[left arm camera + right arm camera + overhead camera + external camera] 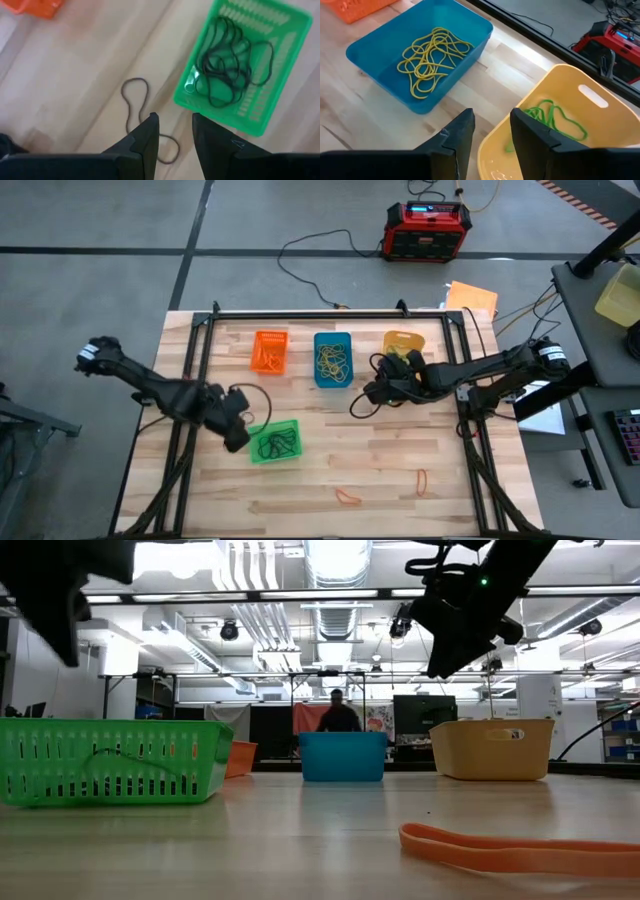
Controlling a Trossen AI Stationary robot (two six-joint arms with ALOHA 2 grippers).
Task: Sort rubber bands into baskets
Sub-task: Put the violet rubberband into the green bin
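Right end effector (490, 132) apart, empty over yellow basket (600, 120), drop apparently done; left end effector (175, 135) apart above brown band (135, 107); next likely grasp it.

A pale wooden worktop (380, 460) carries four baskets: orange (270, 351), blue (332, 359) and yellow-orange (403, 343) in a row along the far edge, bright green (275, 442) nearer the left edge. Two orange rubber bands (348, 496) lie loose near the front edge, and a dark one (135, 102) lies beside the green basket.
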